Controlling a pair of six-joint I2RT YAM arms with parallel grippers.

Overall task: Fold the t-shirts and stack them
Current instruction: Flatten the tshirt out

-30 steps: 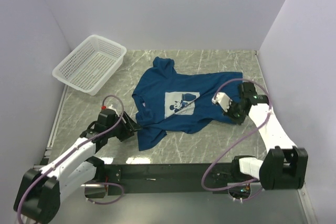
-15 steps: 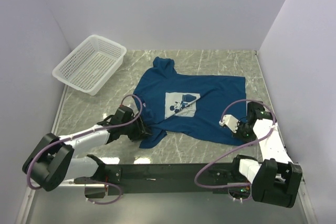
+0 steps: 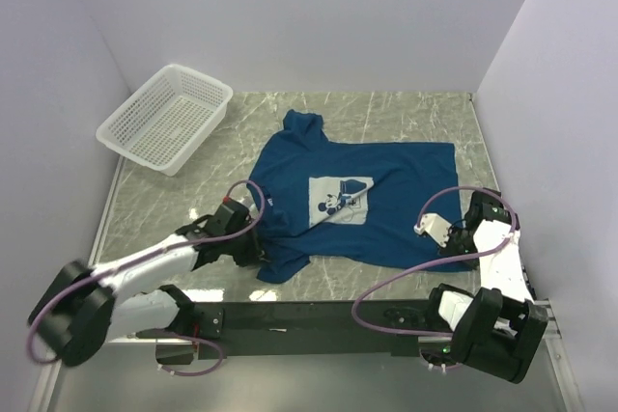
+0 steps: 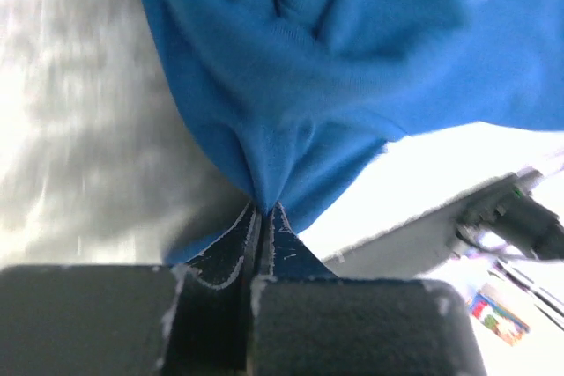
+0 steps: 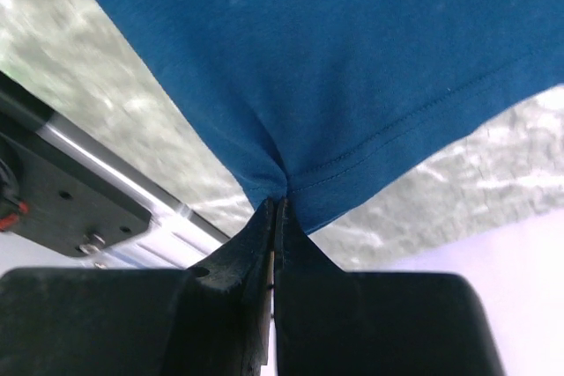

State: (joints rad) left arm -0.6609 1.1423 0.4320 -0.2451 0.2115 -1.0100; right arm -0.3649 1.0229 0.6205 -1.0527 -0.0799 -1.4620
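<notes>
Both grips are on: left end effector [image 3: 253, 250] pinched shut on the lower-left edge of the t-shirt [image 3: 396, 209], right end effector [image 3: 456, 246] pinched on its lower-right corner, so the cloth lies mid-frame on the desk [image 3: 386, 111], up-frame of both, its near edge spanning left to right between them.

The top view looks down from above and behind both arms, far enough to hold the whole grey marbled worktop [image 3: 406, 113]. The 2 wrist views sit just behind the left pincer [image 4: 264, 211] and right pincer [image 5: 278, 200], very close, facing out along the jaws. All 3 share the dark blue cotton t-shirt [image 3: 386, 219] ahead of each pincer.
</notes>
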